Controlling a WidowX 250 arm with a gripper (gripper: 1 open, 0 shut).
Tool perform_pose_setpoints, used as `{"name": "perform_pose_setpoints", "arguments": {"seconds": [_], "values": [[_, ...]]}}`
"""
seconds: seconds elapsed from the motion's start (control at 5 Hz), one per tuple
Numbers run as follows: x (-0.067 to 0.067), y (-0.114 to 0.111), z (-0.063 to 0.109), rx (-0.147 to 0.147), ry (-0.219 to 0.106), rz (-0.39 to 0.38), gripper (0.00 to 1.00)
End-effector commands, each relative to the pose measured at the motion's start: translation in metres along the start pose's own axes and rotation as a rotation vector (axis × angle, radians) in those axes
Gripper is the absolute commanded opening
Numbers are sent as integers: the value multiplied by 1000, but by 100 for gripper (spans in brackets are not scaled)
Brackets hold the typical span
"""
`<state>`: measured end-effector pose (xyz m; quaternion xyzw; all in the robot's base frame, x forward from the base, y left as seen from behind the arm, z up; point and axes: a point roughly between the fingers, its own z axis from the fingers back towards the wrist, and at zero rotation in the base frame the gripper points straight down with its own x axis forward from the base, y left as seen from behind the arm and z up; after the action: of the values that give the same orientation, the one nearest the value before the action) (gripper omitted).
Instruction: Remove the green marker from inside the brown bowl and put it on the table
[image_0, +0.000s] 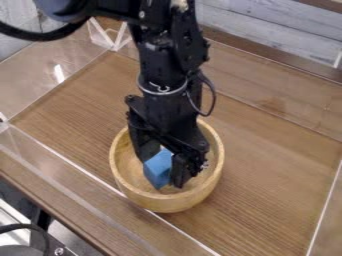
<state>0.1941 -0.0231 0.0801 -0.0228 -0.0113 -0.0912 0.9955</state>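
Reaching down into the brown bowl (134, 185), the gripper (171, 170) has its jaws spread wide and grasps nothing. I cannot see the green marker, probably hidden under the gripper. The jaws could catch the blue block (159, 166) instead, because it lies between them.
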Motion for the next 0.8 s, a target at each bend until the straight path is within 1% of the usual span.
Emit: {"name": "perform_pose_setpoints", "arguments": {"seconds": [0.0,0.6], "values": [[4,1,1,-1,-26,-22,100],[5,2,-11,0,-33,-92,100]]}}
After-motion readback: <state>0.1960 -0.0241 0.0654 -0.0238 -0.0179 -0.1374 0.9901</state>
